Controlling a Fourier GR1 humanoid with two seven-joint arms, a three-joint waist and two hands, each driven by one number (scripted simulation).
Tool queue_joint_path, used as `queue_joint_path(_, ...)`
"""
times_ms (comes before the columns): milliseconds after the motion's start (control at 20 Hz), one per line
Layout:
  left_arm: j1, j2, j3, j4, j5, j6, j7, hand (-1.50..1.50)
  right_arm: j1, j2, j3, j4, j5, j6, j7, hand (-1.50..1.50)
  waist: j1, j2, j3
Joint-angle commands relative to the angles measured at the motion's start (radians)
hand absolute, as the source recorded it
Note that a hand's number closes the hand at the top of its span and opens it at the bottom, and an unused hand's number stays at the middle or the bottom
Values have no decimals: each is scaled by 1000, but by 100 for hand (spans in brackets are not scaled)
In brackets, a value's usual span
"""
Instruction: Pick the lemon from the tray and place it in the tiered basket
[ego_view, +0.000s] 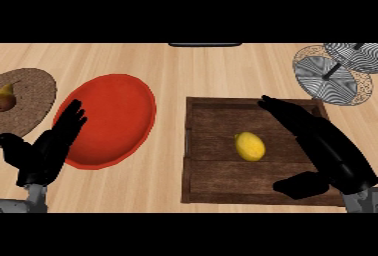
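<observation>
A yellow lemon (250, 146) lies near the middle of the dark wooden tray (210, 175). My right hand (325, 147) hangs over the tray's right side, open, with straight fingers pointing to the far edge and the thumb (299, 185) low near the front; it is to the right of the lemon and apart from it. The wire tiered basket (336, 72) stands at the far right corner, beyond the tray. My left hand (48, 147) rests open at the lower left, fingers up, over the edge of the red plate.
A red plate (111, 120) lies left of the tray. At the far left, a woven round mat (33, 95) holds a pear (7, 97). A dark object (204, 44) sits at the counter's far edge. Bare wood shows between plate and tray.
</observation>
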Motion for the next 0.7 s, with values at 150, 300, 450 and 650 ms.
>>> queue_joint_path(150,-25,6,4,-20,-9,-8,34,0,-86,-27,129,-169,-67,326,393,-150,15,6,3)
queue_joint_path(300,-21,-61,-23,3,-41,8,-7,0,-162,102,181,-207,-64,355,597,-150,19,9,4)
queue_joint_path(450,51,-23,16,-47,-25,-61,-13,0,-156,163,160,-216,-33,366,660,-150,20,9,5)
queue_joint_path(650,-56,-64,44,44,-52,-47,20,0,-139,195,164,-61,80,342,545,-150,16,12,6)
